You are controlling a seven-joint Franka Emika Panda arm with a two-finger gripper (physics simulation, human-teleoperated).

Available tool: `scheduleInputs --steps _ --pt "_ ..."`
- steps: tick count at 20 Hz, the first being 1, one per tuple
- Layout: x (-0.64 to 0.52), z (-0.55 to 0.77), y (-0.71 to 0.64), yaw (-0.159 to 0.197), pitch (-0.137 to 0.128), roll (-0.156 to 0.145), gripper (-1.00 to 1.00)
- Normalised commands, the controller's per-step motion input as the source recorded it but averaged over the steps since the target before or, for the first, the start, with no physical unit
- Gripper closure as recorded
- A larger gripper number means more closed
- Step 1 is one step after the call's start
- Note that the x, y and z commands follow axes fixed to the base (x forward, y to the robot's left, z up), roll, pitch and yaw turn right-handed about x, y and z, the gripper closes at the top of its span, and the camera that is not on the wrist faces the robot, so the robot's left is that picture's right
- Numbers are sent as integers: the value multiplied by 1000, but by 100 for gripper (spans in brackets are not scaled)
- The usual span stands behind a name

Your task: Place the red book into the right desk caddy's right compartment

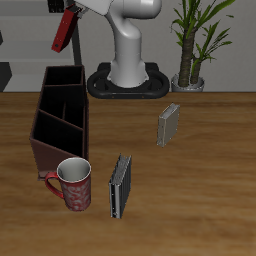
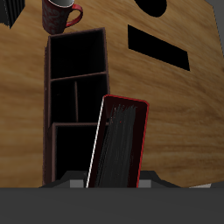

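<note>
My gripper [image 1: 72, 12] is shut on the red book [image 1: 64, 30] and holds it tilted, high above the back end of the right desk caddy [image 1: 60, 115]. In the wrist view the red book [image 2: 121, 144] hangs from my gripper [image 2: 114, 182], its dark-red cover edge and page block towards the camera. The caddy [image 2: 77, 96] lies below it, a long dark maroon box with several open sections. The book covers part of the caddy's nearest section. All visible sections are empty.
A red patterned mug [image 1: 75, 185] stands just in front of the caddy's front end and also shows in the wrist view [image 2: 59, 15]. A dark grey-black book [image 1: 120, 186] stands beside the mug. A small grey book [image 1: 169, 125] stands mid-table. The robot base [image 1: 130, 75] and a potted plant [image 1: 195, 45] are at the back.
</note>
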Motion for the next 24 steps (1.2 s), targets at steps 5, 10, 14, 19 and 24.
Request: scheduleInputs --steps 5,10,14,19,24 --pt "69 -128 -47 -51 16 -3 100" --pt "-10 -104 31 -73 27 -4 100" --pt "-47 -256 86 -60 40 32 100" --pt "17 -154 27 -29 34 3 100" --pt "5 -104 46 -36 23 8 100"
